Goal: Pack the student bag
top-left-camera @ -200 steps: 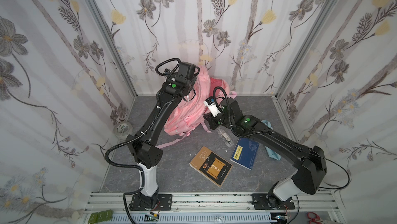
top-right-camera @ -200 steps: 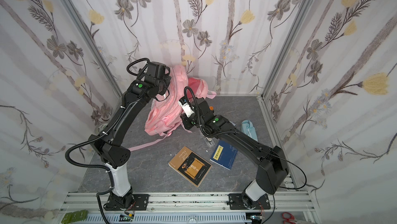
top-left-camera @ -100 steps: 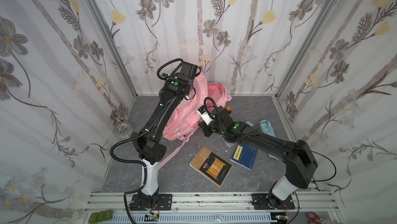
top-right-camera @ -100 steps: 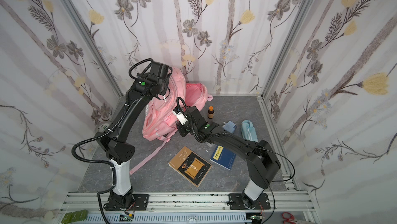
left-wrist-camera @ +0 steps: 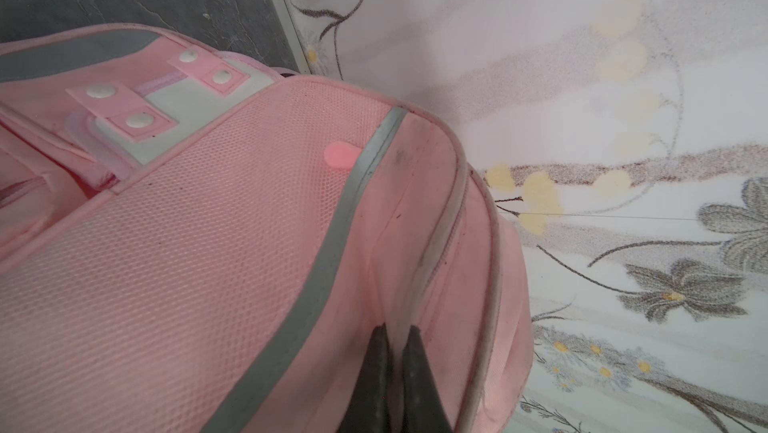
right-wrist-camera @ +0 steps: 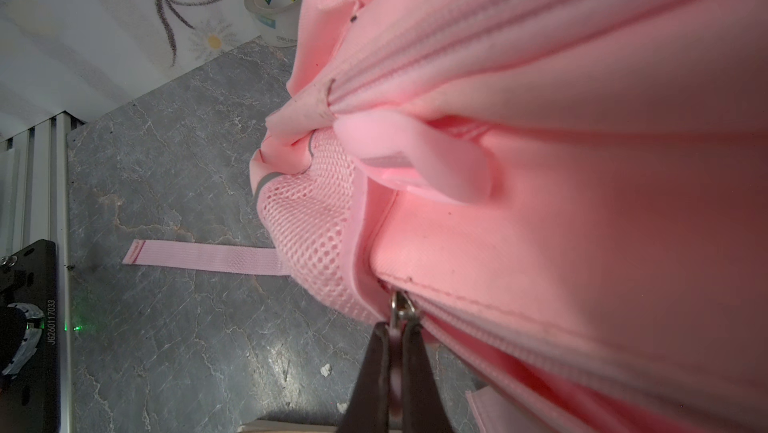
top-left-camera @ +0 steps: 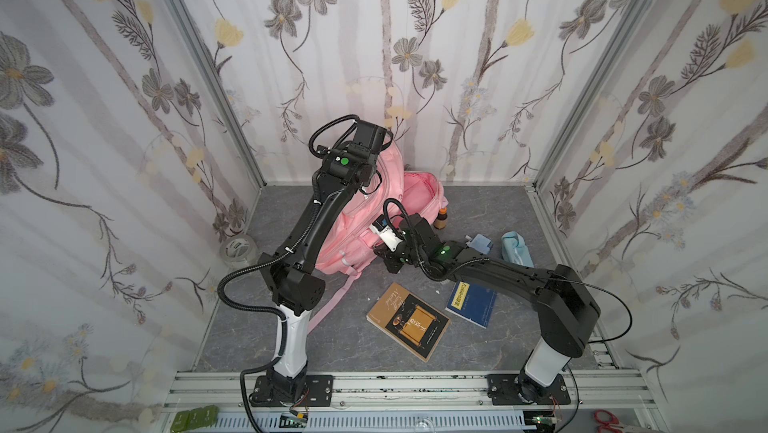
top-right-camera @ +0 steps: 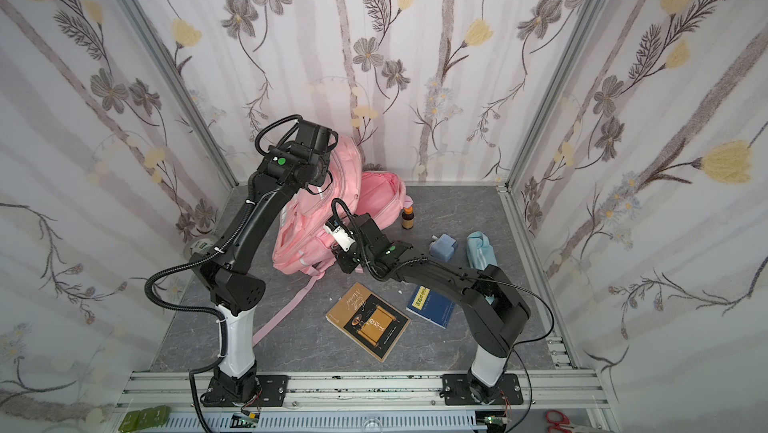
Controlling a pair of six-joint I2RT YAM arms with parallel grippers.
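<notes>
Right wrist view: the right gripper (right-wrist-camera: 395,333) is pinched tight on the metal zipper pull (right-wrist-camera: 400,310) of the bag (right-wrist-camera: 561,223), low on its side next to a mesh pocket (right-wrist-camera: 316,223). Left wrist view: the left gripper (left-wrist-camera: 395,337) is closed on a fold of fabric beside a pale zipper strip (left-wrist-camera: 440,244) at the bag's top. In both top views the bag stands upright at the back of the table (top-left-camera: 498,210), left of centre and near the back wall, with its main compartment gaping.

Risks, in our judgement:
- The pull is small and smooth. A tug off the line of the zipper track may slip it from the pinch or jam the slider.
- The left hold is on soft cloth only. If it slips, the bag slumps and the opening closes.
- The bottle (top-left-camera: 441,219) stands just beside the bag, and a swing of the bag could topple it.
- The strap (top-left-camera: 333,302) trails loose on the table toward the left arm and could snag.

Count:
- one bag
- one brown book (top-left-camera: 409,320)
- one blue book (top-left-camera: 471,304), partly under the right arm
- one bottle
- one light-blue pouch (top-left-camera: 517,248)
- one small blue item (top-left-camera: 480,242) that we cannot identify
- one tape roll (top-left-camera: 237,249)
- one pair of scissors (top-right-camera: 561,420), outside the rail

We see none of these inside the bag.
</notes>
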